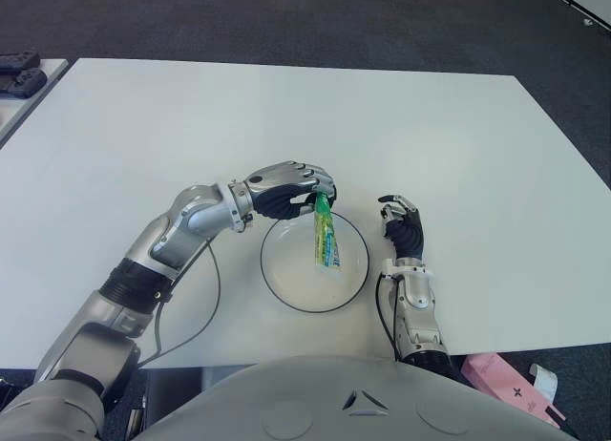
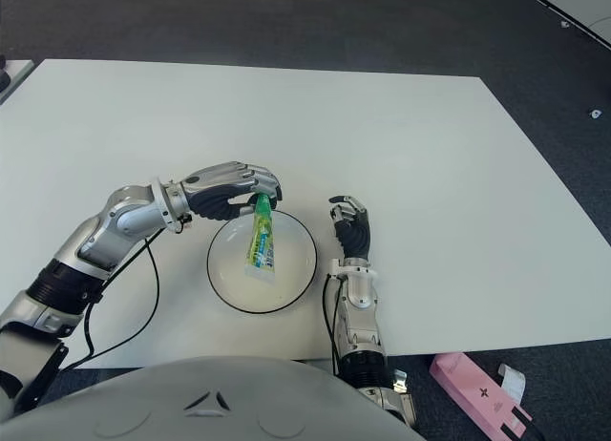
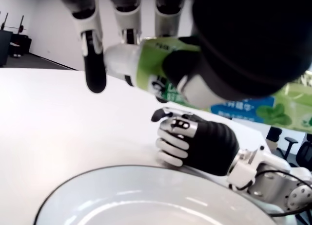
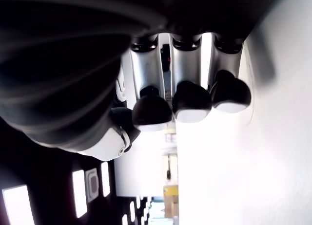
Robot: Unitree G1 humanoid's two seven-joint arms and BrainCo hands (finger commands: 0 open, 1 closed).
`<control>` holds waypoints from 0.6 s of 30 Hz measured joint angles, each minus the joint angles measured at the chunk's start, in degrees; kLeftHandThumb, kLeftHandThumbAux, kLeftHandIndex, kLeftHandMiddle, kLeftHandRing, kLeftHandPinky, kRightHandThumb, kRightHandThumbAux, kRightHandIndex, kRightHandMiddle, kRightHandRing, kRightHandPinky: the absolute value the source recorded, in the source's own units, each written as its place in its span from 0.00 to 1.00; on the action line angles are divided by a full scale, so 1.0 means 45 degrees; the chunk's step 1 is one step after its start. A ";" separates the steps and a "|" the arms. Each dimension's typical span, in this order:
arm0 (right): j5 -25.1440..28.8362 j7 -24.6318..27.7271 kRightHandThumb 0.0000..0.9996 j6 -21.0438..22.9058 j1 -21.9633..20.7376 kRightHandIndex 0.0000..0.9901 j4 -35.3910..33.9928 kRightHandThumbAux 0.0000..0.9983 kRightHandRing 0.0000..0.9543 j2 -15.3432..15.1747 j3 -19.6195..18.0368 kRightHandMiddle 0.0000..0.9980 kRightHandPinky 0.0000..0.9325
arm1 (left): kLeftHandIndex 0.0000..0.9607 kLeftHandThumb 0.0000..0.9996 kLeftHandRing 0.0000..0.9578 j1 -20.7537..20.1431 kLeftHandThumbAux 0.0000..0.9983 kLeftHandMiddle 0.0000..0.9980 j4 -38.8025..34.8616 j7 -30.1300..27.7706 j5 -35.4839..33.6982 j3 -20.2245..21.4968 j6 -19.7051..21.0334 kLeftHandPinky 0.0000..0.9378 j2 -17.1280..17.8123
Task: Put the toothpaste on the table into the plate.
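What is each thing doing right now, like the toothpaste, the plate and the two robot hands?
Toothpaste tube: held by its cap end, hanging over the plate, not yet let go.
Plate: upright on the white table, nothing lying in it yet.
Left hand: fingers part closed on the toothpaste, at the plate's far rim.
Right hand: idle beside the plate on its right, fingers curled, holding nothing.

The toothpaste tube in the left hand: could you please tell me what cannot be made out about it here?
- Cap end of the toothpaste tube: hidden by the left hand in both eye views.
- Tail end: cut off by the left wrist view's edge.
- Whether its tip touches the plate: cannot tell.
- Label wording: too small.
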 measured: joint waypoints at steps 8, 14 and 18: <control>0.0034 0.0012 0.70 0.0002 0.0063 0.44 -0.0093 0.73 0.91 -0.0004 -0.0004 0.88 0.91 | 0.46 0.74 0.89 -0.0022 0.70 0.85 0.2068 0.3597 0.3577 -0.0911 -0.1101 0.93 0.0198; 0.0037 0.0027 0.70 0.0002 0.0096 0.44 -0.0174 0.73 0.90 -0.0008 0.0000 0.88 0.91 | 0.46 0.74 0.90 -0.0150 0.70 0.86 0.2836 0.6653 0.5917 -0.1505 -0.1139 0.93 0.0287; 0.0040 0.0042 0.70 0.0001 0.0127 0.44 -0.0217 0.73 0.90 -0.0012 -0.0004 0.87 0.91 | 0.46 0.74 0.90 -0.0338 0.70 0.86 0.3208 0.8720 0.7109 -0.1981 -0.0915 0.93 0.0283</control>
